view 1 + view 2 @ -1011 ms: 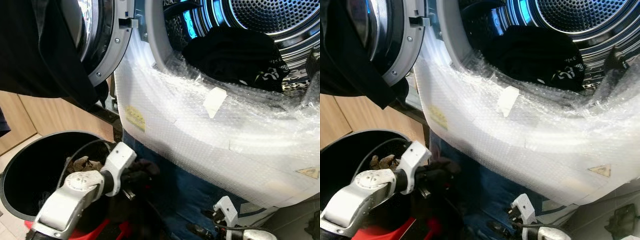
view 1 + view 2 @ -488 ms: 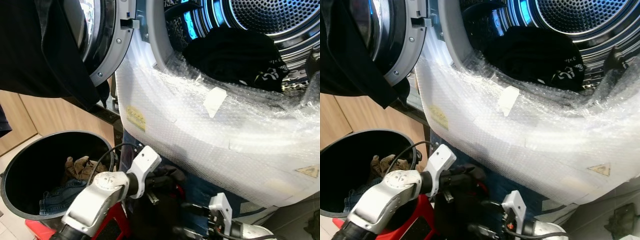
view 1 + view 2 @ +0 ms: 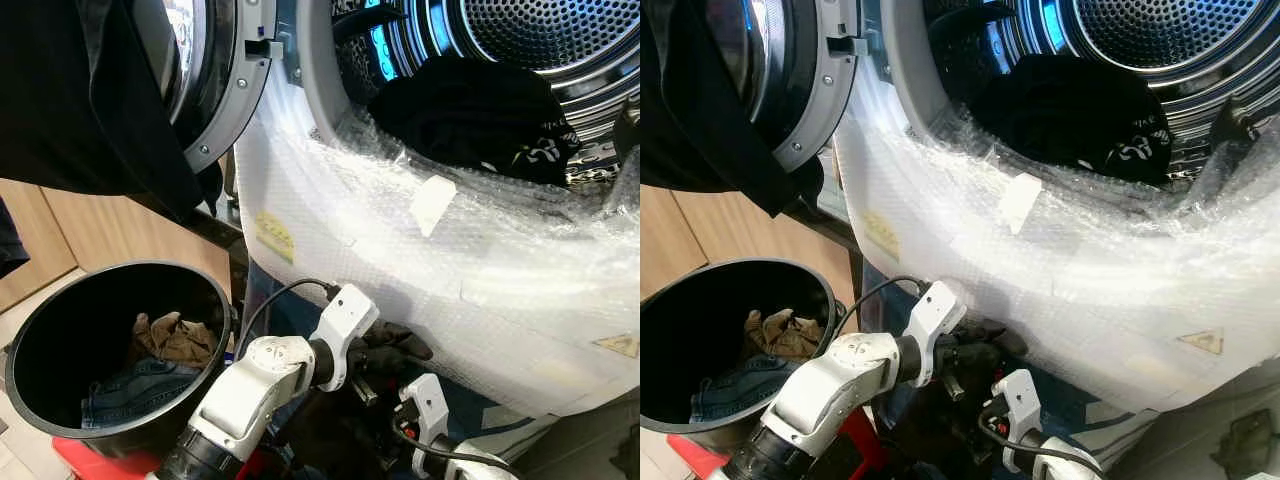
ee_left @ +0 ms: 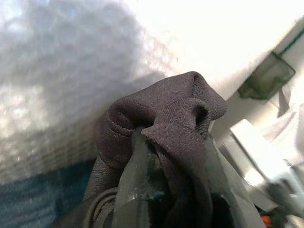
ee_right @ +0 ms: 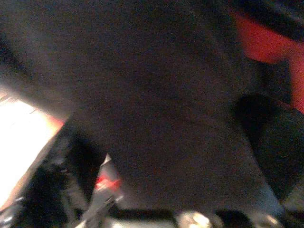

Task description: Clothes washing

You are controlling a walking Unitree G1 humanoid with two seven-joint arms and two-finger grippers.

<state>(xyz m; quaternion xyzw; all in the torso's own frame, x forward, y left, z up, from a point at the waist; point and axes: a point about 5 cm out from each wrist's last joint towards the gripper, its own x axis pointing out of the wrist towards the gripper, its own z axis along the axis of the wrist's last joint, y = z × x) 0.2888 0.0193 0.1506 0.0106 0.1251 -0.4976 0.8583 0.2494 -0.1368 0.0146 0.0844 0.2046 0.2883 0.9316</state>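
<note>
Our left tool (image 3: 395, 345) pinches a dark garment (image 4: 166, 137) just below the washer's bubble-wrapped front (image 3: 400, 270), beside the black bin's rim (image 3: 225, 300); we cannot tell the right tool's (image 3: 395, 425) state.

Dark knit garment (image 4: 166, 137) bunched and hanging below the washer front, black clothes (image 3: 470, 115) heaped in drum

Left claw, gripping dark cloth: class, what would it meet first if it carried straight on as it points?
Probably the bubble-wrapped white front of the washing machine, just beyond the left claw and its dark knitted cloth; depth is unclear.
</note>
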